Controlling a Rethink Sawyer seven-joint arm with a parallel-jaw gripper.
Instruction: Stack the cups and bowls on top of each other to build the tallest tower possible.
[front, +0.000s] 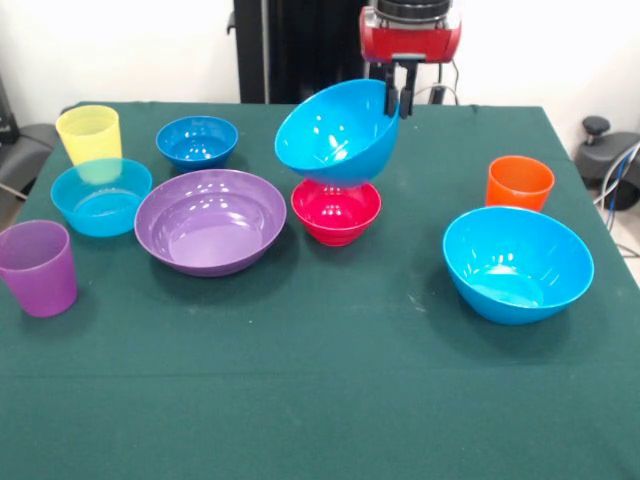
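Tilted blue bowl (335, 132) hangs over the magenta bowl (336, 210), mouth turned toward my side and to the picture's left, underside apparently resting on or just above the magenta rim; I cannot tell whether they touch. The gripper (398, 98) pinches its right rim, jaws narrow, 1 finger on each side of the wall. The magenta bowl sits upright near table centre, so the tower is at most 2 pieces.

Step in hand, by my reading: seating this blue bowl on the magenta one. To do it well, level the bowl first, centre its base over the magenta mouth, lower until it bears weight, then open. Released at this tilt it would likely roll off toward the purple bowl (211, 220), just beside the magenta one.

Further out, all loose on the green table (320, 400):
- small dark blue bowl (197, 141), far left
- light blue bowl (101, 196), with yellow cup (89, 135) right behind
- purple cup (38, 267), left edge
- orange cup (519, 183) and large blue bowl (517, 262), right

No brand, label or legible writing on any piece or on the gripper.
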